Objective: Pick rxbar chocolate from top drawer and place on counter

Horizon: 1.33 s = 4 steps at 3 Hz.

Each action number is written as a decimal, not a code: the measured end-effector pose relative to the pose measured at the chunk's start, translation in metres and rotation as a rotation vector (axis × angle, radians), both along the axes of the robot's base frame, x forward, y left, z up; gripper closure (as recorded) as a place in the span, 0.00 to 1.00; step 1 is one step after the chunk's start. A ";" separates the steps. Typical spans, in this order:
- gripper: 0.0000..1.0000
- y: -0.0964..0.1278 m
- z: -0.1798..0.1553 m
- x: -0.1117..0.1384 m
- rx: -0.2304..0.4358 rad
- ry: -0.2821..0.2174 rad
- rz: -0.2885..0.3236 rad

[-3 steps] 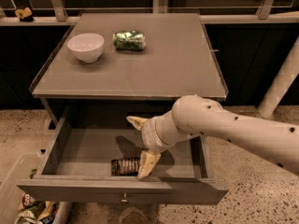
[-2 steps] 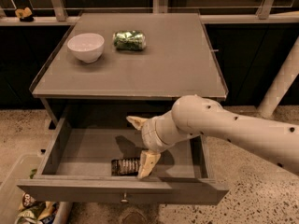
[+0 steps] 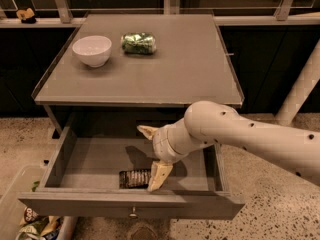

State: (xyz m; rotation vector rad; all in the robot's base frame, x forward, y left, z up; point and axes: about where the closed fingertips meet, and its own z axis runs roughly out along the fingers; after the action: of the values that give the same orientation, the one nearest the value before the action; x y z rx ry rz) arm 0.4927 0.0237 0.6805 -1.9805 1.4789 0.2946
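One rxbar chocolate (image 3: 133, 178) in top drawer (image 3: 95, 160), gripper (image 3: 149, 158) perhaps touching it

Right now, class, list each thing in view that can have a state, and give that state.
top drawer: pulled open.
rxbar chocolate: lying flat in the drawer, not gripped.
gripper: open, down in the drawer at the bar's end.
white bowl: upright on the counter.
green can: lying on the counter.

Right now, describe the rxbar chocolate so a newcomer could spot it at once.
Below the grey counter, the top drawer stands open. The rxbar chocolate lies flat by its front panel, beside the lower finger of the open gripper. It is dark with pale lines, the only item showing in the drawer, unlike the green can and white bowl above.
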 end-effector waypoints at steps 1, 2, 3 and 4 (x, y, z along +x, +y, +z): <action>0.00 0.002 0.010 0.009 0.015 -0.021 -0.004; 0.00 0.001 0.025 0.025 0.060 -0.058 0.009; 0.00 0.002 0.027 0.027 0.062 -0.067 0.013; 0.00 -0.010 0.006 0.020 0.071 -0.049 -0.015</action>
State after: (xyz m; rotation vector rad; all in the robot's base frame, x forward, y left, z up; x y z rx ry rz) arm 0.5125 0.0136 0.6862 -1.9072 1.4321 0.2857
